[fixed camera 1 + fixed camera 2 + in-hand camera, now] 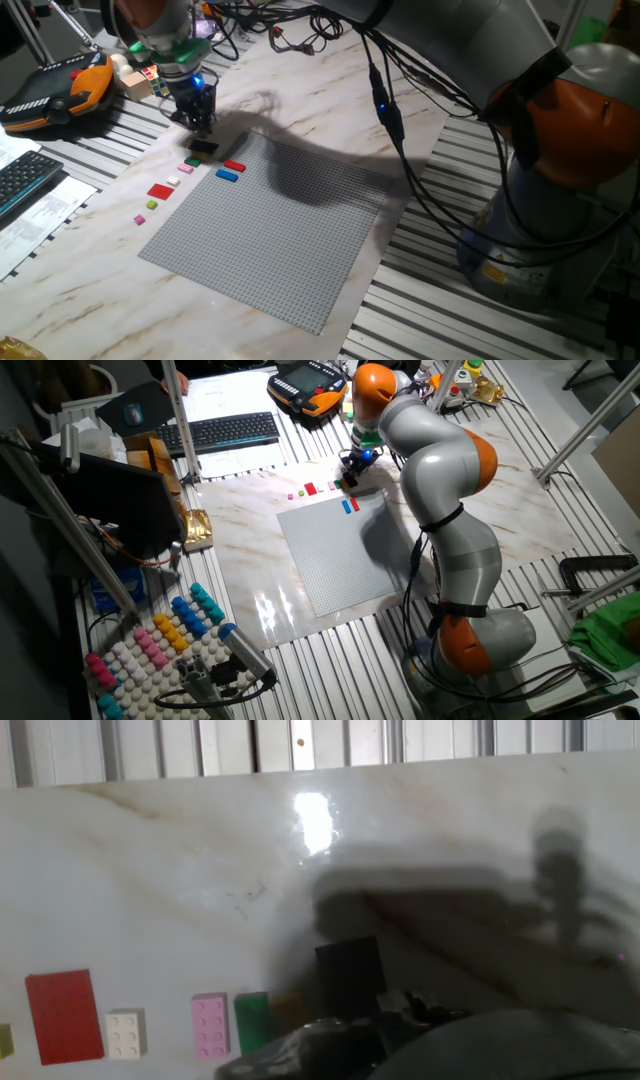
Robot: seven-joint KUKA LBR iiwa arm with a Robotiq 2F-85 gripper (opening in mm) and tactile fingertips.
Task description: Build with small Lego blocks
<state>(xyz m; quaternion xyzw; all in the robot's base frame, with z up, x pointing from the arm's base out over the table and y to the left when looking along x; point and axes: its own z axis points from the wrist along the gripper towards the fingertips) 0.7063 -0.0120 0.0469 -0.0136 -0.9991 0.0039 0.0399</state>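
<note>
My gripper (203,127) hangs low over the marble top at the far left corner of the grey baseplate (290,240). A black block (203,147) lies flat just under and ahead of its tip. In the hand view the black block (350,975) sits in shadow right above the blurred dark fingers (400,1015), whose gap is not visible. A red block (234,166) and a blue block (227,175) sit on the baseplate near that corner. Off the plate lie green (252,1020), pink (210,1025), white (126,1032) and large red (64,1015) blocks.
An orange-and-black pendant (60,90) and a keyboard (25,175) lie to the left. A multicoloured cube (148,78) stands behind the gripper. Cables (385,100) hang over the plate's far side. The arm's base (560,220) stands at the right.
</note>
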